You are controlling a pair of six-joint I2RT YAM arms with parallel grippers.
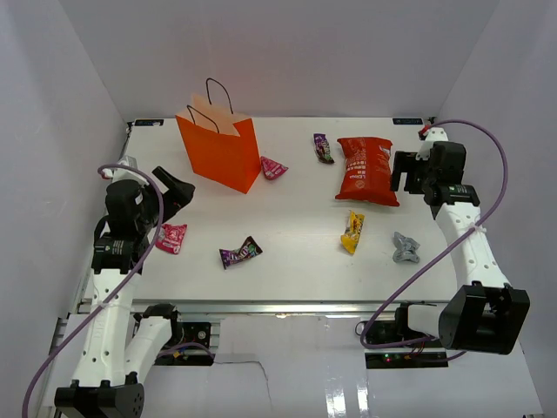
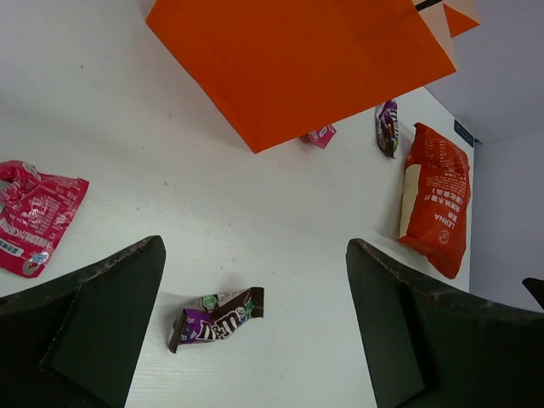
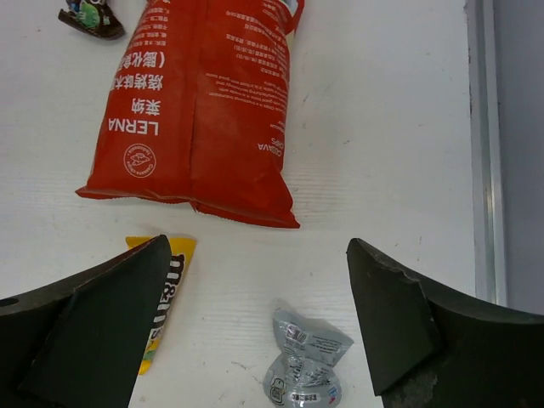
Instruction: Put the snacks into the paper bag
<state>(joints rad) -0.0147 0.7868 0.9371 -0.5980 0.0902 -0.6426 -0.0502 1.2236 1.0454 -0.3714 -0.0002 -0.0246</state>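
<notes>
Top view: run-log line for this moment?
paper bag upright | crisp bag flat on table | sweets loose on table | left gripper open, empty | right gripper open, empty, near crisp bag

Open tabletop [image 1: 287, 218] in front of paper bag [image 1: 218, 157]

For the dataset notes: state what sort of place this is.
Probably a robotics lab test cell: white table boxed in by plain walls, left arm and right arm bolted at its edge, paper bag and snacks laid out as props.
</notes>
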